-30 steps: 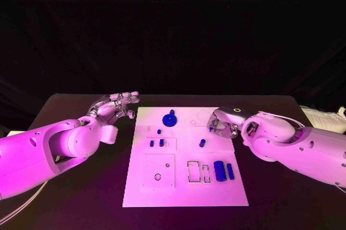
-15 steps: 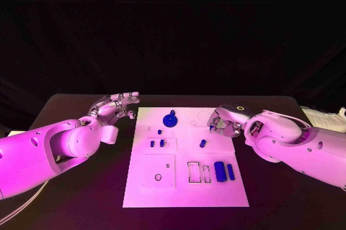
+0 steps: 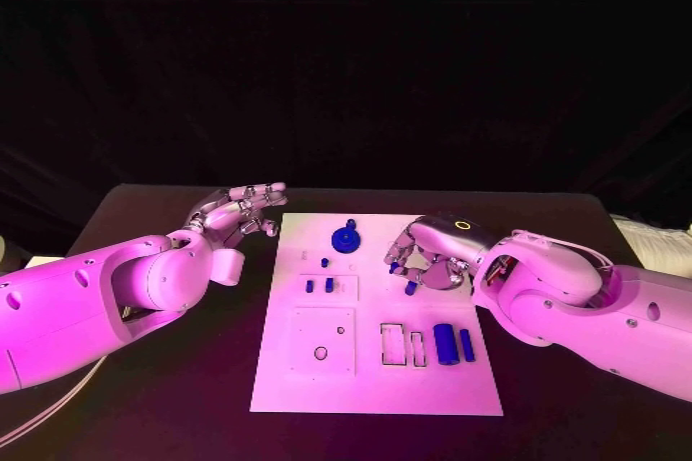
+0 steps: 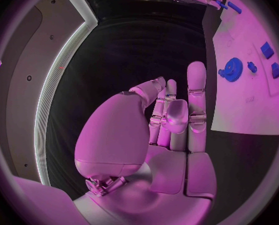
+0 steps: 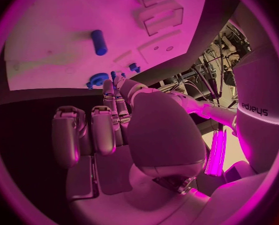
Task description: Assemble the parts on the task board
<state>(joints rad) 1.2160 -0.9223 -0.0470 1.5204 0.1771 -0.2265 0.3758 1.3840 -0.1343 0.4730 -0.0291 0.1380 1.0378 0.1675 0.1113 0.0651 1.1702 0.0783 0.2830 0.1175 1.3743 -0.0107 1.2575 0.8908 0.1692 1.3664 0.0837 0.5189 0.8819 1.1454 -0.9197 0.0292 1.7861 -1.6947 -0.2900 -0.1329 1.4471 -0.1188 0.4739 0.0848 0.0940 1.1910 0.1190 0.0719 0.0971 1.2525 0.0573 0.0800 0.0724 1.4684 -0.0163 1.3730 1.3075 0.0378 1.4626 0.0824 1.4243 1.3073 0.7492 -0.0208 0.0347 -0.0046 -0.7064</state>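
The white task board (image 3: 378, 386) lies mid-table. On it are a blue gear (image 3: 346, 239), two small blue blocks (image 3: 319, 284), a short blue peg (image 3: 411, 288) and two longer blue bars (image 3: 453, 342). My right hand (image 3: 428, 256) hovers over the board's far right part, just behind the peg, and pinches a small blue piece (image 3: 392, 268) at its fingertips. In the right wrist view my right hand (image 5: 114, 130) points toward the gear (image 5: 97, 79) and the peg (image 5: 99, 41). My left hand (image 3: 238, 213) floats beside the board's far left corner, fingers apart, holding nothing; the left wrist view shows my left hand (image 4: 171, 125) and the gear (image 4: 232, 67).
Rectangular recesses (image 3: 391, 343) and an oval hole (image 3: 320, 353) mark the board's near half. A pale bundle (image 3: 656, 236) lies at the table's right edge. Bare black table (image 3: 159, 381) surrounds the board.
My right hand has moved left and a little nearer over the board, carrying the small blue piece with it. My left hand has stayed where it was.
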